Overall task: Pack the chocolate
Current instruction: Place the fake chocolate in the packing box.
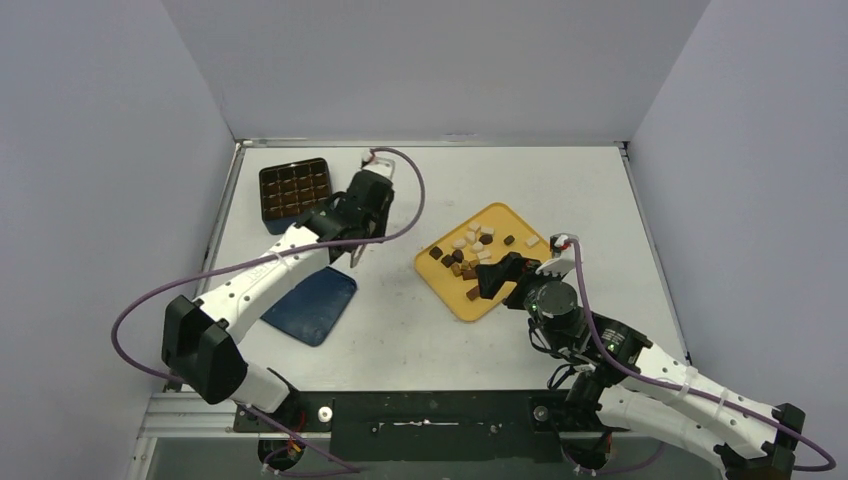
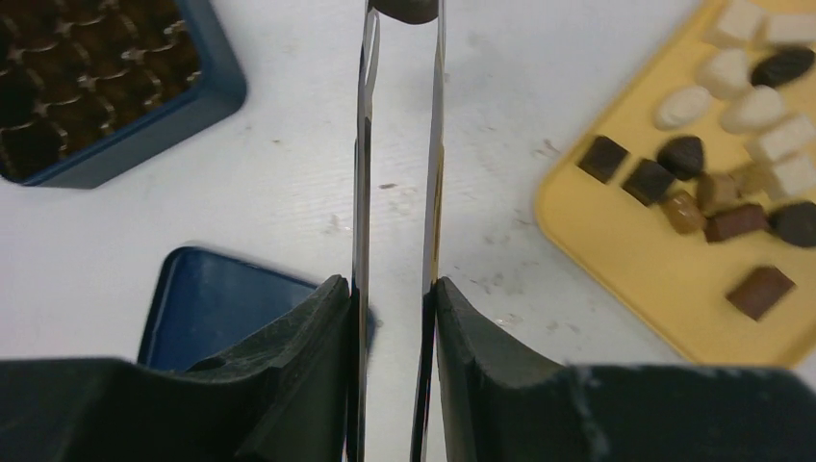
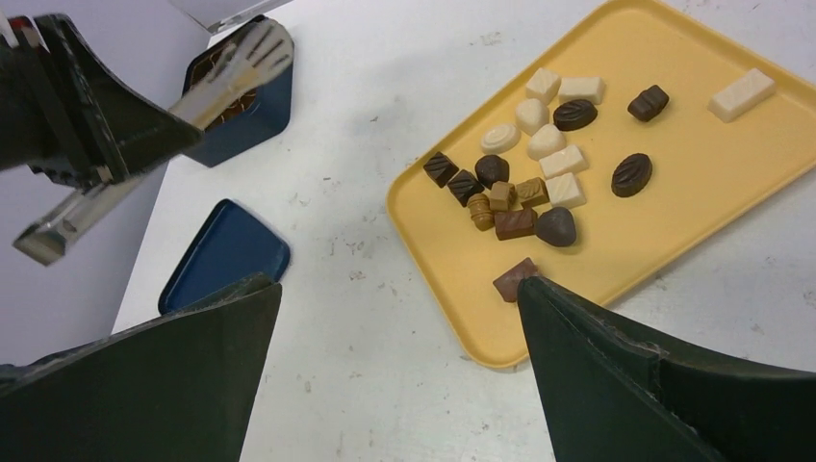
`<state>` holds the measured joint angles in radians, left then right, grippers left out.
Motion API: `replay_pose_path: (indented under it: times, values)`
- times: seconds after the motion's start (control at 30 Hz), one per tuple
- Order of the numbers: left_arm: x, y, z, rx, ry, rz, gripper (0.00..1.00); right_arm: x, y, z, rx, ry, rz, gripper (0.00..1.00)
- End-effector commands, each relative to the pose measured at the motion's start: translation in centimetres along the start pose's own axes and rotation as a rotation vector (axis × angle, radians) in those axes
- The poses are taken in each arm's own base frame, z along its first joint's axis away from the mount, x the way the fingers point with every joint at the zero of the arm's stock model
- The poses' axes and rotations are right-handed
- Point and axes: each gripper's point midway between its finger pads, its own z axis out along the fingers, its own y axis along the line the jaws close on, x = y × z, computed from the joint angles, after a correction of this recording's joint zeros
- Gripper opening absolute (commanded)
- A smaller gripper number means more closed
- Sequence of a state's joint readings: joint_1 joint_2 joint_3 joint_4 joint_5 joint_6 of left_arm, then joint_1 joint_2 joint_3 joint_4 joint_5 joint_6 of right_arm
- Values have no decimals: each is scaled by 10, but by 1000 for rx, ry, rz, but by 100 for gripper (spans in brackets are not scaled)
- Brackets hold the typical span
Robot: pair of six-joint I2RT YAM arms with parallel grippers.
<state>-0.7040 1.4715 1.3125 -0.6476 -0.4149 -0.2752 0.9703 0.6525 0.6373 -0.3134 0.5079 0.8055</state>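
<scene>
The chocolate [image 1: 470, 255] is several small dark, brown and cream pieces on a yellow tray [image 1: 520, 225], also seen in the left wrist view [image 2: 702, 183] and the right wrist view [image 3: 529, 183]. My left gripper [image 1: 355, 225] [image 2: 395, 284] is shut on long metal tongs [image 2: 364, 173], held right of an open blue tin [image 1: 295, 188] with a brown compartment insert. A small dark thing [image 2: 409, 8] sits between the tong tips; I cannot tell what it is. My right gripper [image 1: 500, 275] [image 3: 393, 289] is open and empty, over the tray's near right edge.
The tin's blue lid [image 1: 312, 305] lies on the table near my left arm, and it shows in the right wrist view [image 3: 223, 252]. The tin [image 3: 241, 115] stands at the back left, by the left wall. White walls enclose the table on three sides.
</scene>
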Motion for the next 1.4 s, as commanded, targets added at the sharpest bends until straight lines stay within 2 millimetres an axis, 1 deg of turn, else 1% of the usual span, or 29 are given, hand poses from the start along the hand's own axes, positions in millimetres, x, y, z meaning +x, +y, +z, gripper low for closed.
replay_pose_path:
  times: [0.0,0.13,0.23,0.3,0.43,0.57,0.7,0.8,0.9,1.07,1.37]
  values:
    - [-33,56,-1,-92,-42,-95,25,-2,10,1,-38,-8,34,100]
    - [-29,97,6,-138,-13,-178,25,-2,11,1,-44,-7,31,100]
    - [-21,125,12,-182,9,-216,25,-2,11,0,-43,-8,29,100]
    - [-16,136,15,-204,17,-235,25,-2,10,0,-42,-11,30,100]
    - [-12,149,22,-227,28,-259,25,-2,11,0,-45,-7,27,100]
    - [-4,155,28,-242,49,-272,25,-4,10,-1,-41,-9,24,100]
    - [7,153,34,-236,69,-268,25,-5,8,-2,-39,-16,26,100]
    - [15,153,38,-243,92,-263,29,-4,9,-1,-42,-17,30,100]
    - [19,152,43,-242,108,-259,30,-3,11,0,-44,-12,28,100]
    - [23,151,49,-227,124,-257,30,-2,12,1,-43,-5,26,100]
    - [19,154,53,-221,116,-267,31,-3,13,0,-49,-6,31,100]
